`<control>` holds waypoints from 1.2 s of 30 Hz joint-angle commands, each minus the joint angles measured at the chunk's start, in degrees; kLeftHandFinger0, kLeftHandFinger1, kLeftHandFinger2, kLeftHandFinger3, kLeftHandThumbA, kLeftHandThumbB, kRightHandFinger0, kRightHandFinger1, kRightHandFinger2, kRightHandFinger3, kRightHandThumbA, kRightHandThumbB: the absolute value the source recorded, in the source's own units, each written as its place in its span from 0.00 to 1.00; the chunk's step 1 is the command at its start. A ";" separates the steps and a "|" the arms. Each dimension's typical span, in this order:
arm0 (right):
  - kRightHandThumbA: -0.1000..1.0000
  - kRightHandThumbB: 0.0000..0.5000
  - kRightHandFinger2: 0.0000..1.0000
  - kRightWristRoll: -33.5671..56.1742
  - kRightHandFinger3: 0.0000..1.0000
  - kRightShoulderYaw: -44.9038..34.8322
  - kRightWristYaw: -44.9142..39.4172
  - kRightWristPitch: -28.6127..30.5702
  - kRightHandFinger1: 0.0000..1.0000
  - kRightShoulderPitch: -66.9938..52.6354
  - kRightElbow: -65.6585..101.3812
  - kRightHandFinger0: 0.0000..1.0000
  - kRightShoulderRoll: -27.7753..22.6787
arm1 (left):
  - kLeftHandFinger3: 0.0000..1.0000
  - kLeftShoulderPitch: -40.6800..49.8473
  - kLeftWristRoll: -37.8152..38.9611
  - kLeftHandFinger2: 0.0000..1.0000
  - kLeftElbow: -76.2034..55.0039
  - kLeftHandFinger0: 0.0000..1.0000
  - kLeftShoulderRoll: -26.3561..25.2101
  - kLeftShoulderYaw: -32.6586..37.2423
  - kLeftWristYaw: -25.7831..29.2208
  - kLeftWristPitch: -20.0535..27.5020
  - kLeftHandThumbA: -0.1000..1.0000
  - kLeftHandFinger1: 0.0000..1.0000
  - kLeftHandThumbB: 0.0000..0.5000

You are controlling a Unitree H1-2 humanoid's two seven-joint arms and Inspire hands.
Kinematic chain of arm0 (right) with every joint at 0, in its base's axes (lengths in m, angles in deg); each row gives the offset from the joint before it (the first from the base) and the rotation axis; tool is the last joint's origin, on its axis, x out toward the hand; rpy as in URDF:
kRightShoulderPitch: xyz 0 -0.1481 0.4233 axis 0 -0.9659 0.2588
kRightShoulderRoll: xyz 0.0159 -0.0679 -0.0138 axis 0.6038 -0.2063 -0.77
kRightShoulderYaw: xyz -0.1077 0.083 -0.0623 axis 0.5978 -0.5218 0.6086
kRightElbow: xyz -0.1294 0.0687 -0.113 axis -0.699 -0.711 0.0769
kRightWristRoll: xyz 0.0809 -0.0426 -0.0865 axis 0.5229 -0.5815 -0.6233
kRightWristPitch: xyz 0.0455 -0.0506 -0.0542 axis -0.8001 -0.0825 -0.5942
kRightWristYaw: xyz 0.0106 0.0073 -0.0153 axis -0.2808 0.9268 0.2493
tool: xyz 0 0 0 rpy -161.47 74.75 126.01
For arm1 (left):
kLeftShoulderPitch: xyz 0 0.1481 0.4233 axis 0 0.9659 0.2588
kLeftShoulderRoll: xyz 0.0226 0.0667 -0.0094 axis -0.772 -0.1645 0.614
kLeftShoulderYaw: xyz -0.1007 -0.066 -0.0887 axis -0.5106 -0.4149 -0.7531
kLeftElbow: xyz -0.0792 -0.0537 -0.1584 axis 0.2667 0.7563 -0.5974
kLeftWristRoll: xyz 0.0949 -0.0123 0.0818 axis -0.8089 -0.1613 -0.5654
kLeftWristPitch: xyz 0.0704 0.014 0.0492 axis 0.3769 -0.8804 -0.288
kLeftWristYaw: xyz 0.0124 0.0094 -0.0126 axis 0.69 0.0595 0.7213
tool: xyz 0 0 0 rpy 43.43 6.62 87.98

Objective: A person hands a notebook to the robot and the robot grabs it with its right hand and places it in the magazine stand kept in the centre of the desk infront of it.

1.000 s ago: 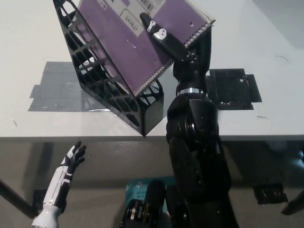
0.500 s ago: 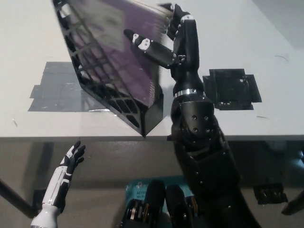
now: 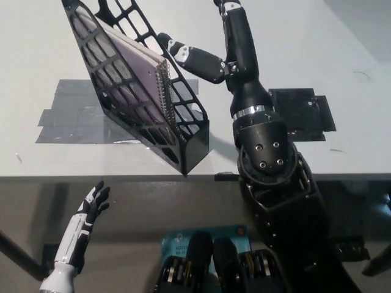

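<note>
Since the earlier frames the purple notebook (image 3: 142, 76) has dropped into the black magazine stand (image 3: 139, 91), standing upright with its spiral edge facing the right hand (image 3: 214, 52), which has let go (fingers apart, holding nothing) just beside the stand's rim. White left hand (image 3: 91, 204) rests open below the bench (image 3: 317, 49) edge, lower left.

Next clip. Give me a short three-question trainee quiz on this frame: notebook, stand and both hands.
1. True or false: the purple notebook sits inside the black magazine stand.
2. Does the right hand hold the notebook? A) yes B) no, its fingers are spread beside the stand
3. Fill in: the white left hand rests at the picture's lower ____, below the desk edge.

Key: 1 true; 2 B; 3 left.
</note>
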State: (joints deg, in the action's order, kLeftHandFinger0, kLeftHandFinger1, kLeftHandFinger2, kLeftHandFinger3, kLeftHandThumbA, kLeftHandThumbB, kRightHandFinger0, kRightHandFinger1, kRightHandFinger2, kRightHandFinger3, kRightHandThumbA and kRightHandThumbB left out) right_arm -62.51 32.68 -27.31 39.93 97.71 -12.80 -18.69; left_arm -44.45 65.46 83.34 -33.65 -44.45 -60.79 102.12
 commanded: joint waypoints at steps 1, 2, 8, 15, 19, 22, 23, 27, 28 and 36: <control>0.93 0.64 1.00 -1.54 1.00 -1.63 -2.62 -3.48 1.00 3.97 7.51 1.00 -0.12 | 1.00 -1.17 -0.66 1.00 -0.96 0.99 -1.24 0.32 -0.85 1.74 1.00 1.00 1.00; 0.94 0.64 1.00 -1.75 1.00 -1.74 -2.79 -3.62 1.00 4.21 8.16 1.00 -0.35 | 1.00 -1.33 -0.42 1.00 -1.00 1.00 -1.24 0.29 -0.97 1.50 1.00 1.00 1.00; 1.00 0.60 1.00 -2.71 1.00 -2.92 -4.60 -5.64 1.00 3.52 19.49 1.00 -2.42 | 1.00 -2.21 -0.76 1.00 -0.75 0.98 -1.12 0.19 -0.51 1.86 1.00 1.00 1.00; 0.92 0.62 1.00 1.81 1.00 -3.27 -9.86 -5.91 1.00 -8.20 37.81 1.00 -8.43 | 1.00 -1.84 -2.01 1.00 -1.19 0.97 -1.03 0.55 -0.16 1.89 1.00 1.00 1.00; 0.95 0.50 1.00 2.10 1.00 -2.78 -12.18 -5.00 1.00 -14.94 41.36 1.00 -12.56 | 1.00 -1.08 -1.78 1.00 -0.99 0.97 -0.81 0.73 -0.39 2.06 1.00 1.00 1.00; 0.91 0.44 1.00 3.79 1.00 -3.48 -13.54 -2.38 1.00 -23.14 40.75 1.00 -15.91 | 1.00 -0.41 -1.67 1.00 -0.96 0.99 -0.54 0.87 -0.50 1.89 1.00 1.00 1.00; 0.94 0.51 1.00 4.24 1.00 -3.80 -13.61 -1.65 1.00 -25.23 39.93 1.00 -16.49 | 1.00 -0.28 -1.71 1.00 -0.79 0.99 -0.43 0.95 -0.47 1.99 1.00 1.00 1.00; 0.95 0.48 1.00 6.20 1.00 -4.96 -13.98 1.66 1.00 -34.16 35.17 1.00 -18.05 | 1.00 0.35 -1.37 1.00 -0.13 1.00 -0.12 1.17 -0.55 2.12 1.00 1.00 1.00; 0.96 0.46 1.00 6.28 1.00 -4.98 -14.15 2.19 1.00 -35.12 34.52 1.00 -18.21 | 1.00 0.43 -1.39 1.00 -0.08 1.00 -0.14 1.19 -0.55 2.12 1.00 1.00 1.00; 0.93 0.33 1.00 9.59 1.00 -5.89 -17.18 10.15 1.00 -46.34 19.40 1.00 -18.08 | 1.00 0.91 -1.35 1.00 0.79 1.00 -0.32 1.93 -1.01 2.12 1.00 1.00 1.00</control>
State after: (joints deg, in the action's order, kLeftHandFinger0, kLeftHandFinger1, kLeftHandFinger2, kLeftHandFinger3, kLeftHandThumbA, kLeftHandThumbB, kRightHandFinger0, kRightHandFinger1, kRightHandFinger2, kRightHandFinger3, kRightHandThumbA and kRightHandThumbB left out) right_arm -56.98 27.48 -41.03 40.74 55.70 14.56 -37.16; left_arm -43.85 64.15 83.95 -33.46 -43.29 -60.78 102.12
